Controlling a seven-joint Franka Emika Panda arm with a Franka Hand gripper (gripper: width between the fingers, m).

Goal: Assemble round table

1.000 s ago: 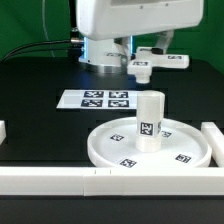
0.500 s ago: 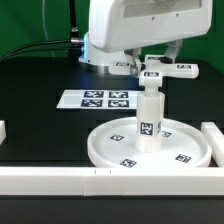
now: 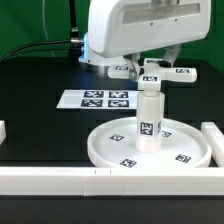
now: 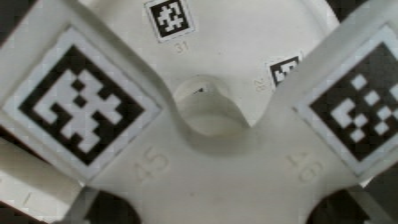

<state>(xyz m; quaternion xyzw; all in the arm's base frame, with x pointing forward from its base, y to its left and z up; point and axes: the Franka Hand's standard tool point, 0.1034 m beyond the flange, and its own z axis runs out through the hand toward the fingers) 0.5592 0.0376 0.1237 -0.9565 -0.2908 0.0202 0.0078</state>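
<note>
The round disc (image 3: 120,150) lies flat at the front of the table, with the short cylindrical leg (image 3: 149,118) standing upright on its central hub. My gripper (image 3: 152,66) is shut on the cross-shaped foot (image 3: 156,72) and holds it level just above the top of the leg, touching or nearly touching it. In the wrist view the foot (image 4: 214,110) fills most of the frame, its tagged arms spreading outward, and my fingertips show at the bottom edge on either side of it. Part of the disc shows beyond the foot in the wrist view.
The marker board (image 3: 95,99) lies flat behind the disc toward the exterior view's left. White border blocks run along the front edge (image 3: 60,180) and at the exterior view's right (image 3: 213,135). A small white block (image 3: 3,130) sits at the left edge.
My gripper has lowered the foot a little, and it now sits right over the top of the leg.
</note>
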